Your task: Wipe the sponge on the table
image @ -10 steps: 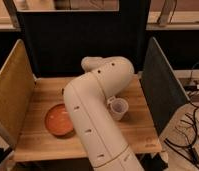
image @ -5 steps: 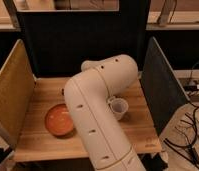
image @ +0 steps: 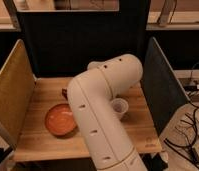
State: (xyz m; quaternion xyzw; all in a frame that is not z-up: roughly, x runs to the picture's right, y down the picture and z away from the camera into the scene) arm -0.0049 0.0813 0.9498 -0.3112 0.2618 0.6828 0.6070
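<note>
Light wooden plank-grain table [image: 138,125], walled by a tan perforated side panel [image: 13,95] on one side and a dark grey panel [image: 160,85] on the other. My white, smooth-shelled arm [image: 98,115] bends across the middle and blocks a lot of the top. The jaws are behind the elbow, out of sight, closed all the way. Can't tell if anything is between them.

Round orange bowl [image: 60,120] sits beside the arm, small clear plastic cup [image: 119,107] on the other side, and a dark red-brown elongated object [image: 64,92] pokes out at the arm's edge.

The sponge isn't visible, probably hidden behind the arm. I expect it's light, soft and squashy: pinch across the narrow sides, low, with its flat face on the wood. The grain may drag.
</note>
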